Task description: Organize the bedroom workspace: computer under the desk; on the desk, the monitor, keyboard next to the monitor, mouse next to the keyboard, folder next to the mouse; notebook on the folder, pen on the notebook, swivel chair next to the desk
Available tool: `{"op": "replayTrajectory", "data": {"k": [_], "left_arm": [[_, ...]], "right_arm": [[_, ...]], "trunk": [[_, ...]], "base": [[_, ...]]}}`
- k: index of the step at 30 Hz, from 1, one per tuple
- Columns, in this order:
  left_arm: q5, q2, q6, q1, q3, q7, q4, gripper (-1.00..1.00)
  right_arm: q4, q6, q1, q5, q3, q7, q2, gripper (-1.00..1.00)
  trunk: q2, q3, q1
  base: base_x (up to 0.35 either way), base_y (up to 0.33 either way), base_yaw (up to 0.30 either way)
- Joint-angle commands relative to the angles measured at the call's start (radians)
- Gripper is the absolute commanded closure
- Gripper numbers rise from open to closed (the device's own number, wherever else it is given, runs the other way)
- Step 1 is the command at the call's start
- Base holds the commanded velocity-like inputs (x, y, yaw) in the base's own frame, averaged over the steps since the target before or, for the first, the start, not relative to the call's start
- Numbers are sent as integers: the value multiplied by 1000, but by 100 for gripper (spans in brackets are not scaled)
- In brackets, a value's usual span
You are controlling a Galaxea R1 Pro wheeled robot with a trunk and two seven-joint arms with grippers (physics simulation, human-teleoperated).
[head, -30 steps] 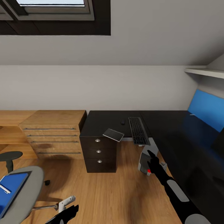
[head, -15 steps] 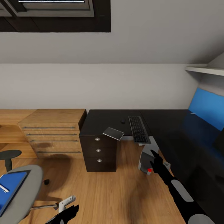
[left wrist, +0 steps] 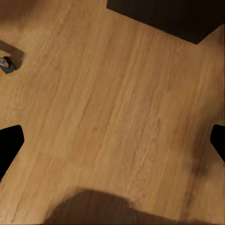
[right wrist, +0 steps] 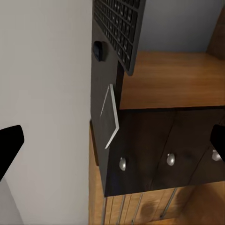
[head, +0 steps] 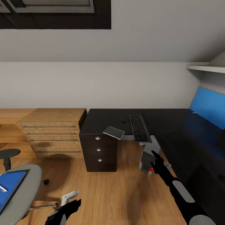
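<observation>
Right arm reaches forward, right gripper (head: 155, 157) just above desktop height, well short of computer (head: 147, 159) under desk; jaws apart, empty. Left gripper (head: 72, 206) low over wood floor (left wrist: 112, 108), jaws apart, empty. Keyboard (head: 139, 128) on desk, overhanging front edge. Folder (head: 9, 187) lies on swivel chair (head: 22, 195) seat, pen (head: 2, 188) on it. 3 drawers shut in dark pedestal (head: 99, 151).

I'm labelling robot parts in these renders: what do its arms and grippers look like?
The right arm is black with a light grey oval panel, ending in a black right gripper with slim pointed fingers. The left gripper is black too, angular and glossy. In both wrist views the fingertips appear as plain black blocks. No cables or markings show.
</observation>
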Motion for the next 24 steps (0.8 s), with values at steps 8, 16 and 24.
{"op": "replayTrajectory", "data": {"k": [8, 16, 24], "left_arm": [[0, -6, 206, -1, -65, -7, -200, -100], [90, 3, 253, -1, -66, -113, -165, -100], [104, 20, 253, -1, -66, -148, -141, -100]], "right_arm": [[1, 9, -1, -10, -2, 2, 3, -100], [1, 9, 0, -11, -2, 3, 3, -100], [1, 10, 0, -9, -2, 4, 1, -100]], "trunk": [[-57, -26, 31], [-113, -51, 61], [-169, -76, 92]], "base": [[0, 0, 0], [0, 0, 0], [0, 0, 0]]}}
